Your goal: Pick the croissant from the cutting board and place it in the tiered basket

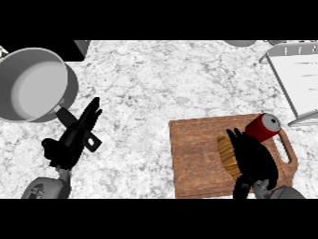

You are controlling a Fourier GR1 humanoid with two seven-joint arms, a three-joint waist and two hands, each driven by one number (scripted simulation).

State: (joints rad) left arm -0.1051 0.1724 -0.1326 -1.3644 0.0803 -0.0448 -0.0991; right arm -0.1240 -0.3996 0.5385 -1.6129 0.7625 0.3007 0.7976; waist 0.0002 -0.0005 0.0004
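A brown croissant (226, 157) lies on the wooden cutting board (196, 161) at the lower right. Only its left edge shows. My right hand (256, 161) lies over its right side with fingers stretched toward the far end, open and not curled round it. The grey tiered basket (306, 79) stands at the upper right, beyond the board. My left hand (69, 144) rests open at the lower left, fingers pointing up and to the right, holding nothing.
A red can (263, 127) lies on the board's far right corner, just beyond my right hand. A large grey pot (27, 84) with a black handle sits at the upper left, close to my left hand's fingertips. Speckled counter spreads between pot and basket.
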